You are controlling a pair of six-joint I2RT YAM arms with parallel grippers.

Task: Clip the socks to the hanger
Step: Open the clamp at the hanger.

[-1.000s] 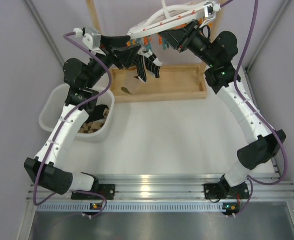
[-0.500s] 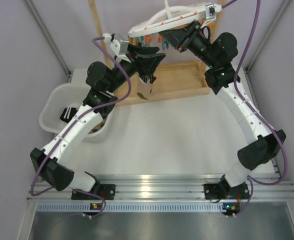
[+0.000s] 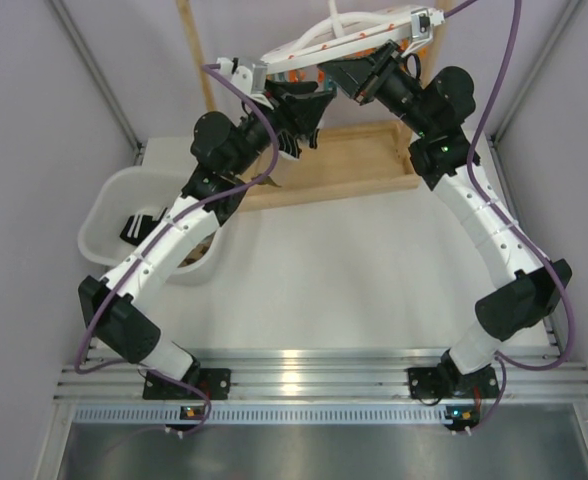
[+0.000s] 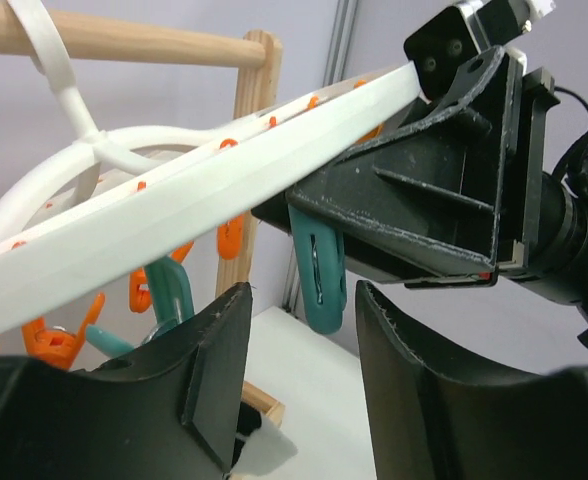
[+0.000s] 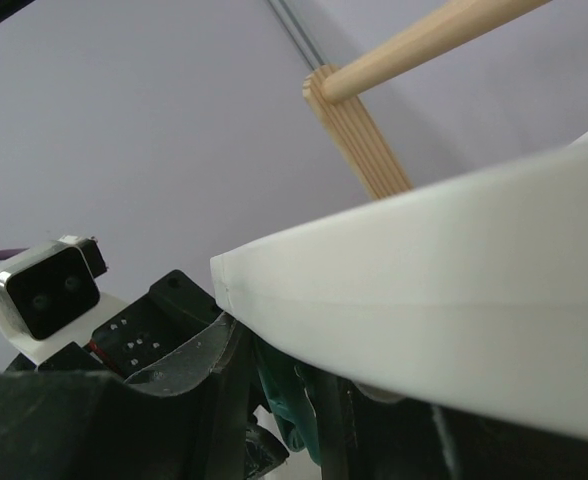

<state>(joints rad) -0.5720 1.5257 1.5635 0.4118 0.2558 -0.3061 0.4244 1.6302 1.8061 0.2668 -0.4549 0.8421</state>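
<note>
The white lattice hanger (image 3: 324, 45) hangs at the back from a wooden bar; it also shows in the left wrist view (image 4: 204, 190) and the right wrist view (image 5: 454, 270). My right gripper (image 3: 359, 75) is shut on a teal peg (image 4: 319, 275) under the frame; the peg sits between its fingers (image 5: 289, 400). My left gripper (image 3: 301, 108) is open and empty just under the frame, facing that peg (image 4: 304, 300). A dark sock with white bands (image 3: 289, 152) hangs below my left gripper (image 4: 229, 432); what it hangs from is hidden.
A white tub (image 3: 104, 215) at the left holds another dark sock (image 3: 139, 228) and patterned fabric (image 3: 189, 255). The wooden stand's base tray (image 3: 364, 170) lies under the hanger, its upright post (image 4: 249, 130) at the back left. Orange pegs (image 4: 229, 235) dangle nearby.
My left arm has swung right, bringing its gripper under the hanger opposite the right gripper. The right arm and hanger have hardly moved.
</note>
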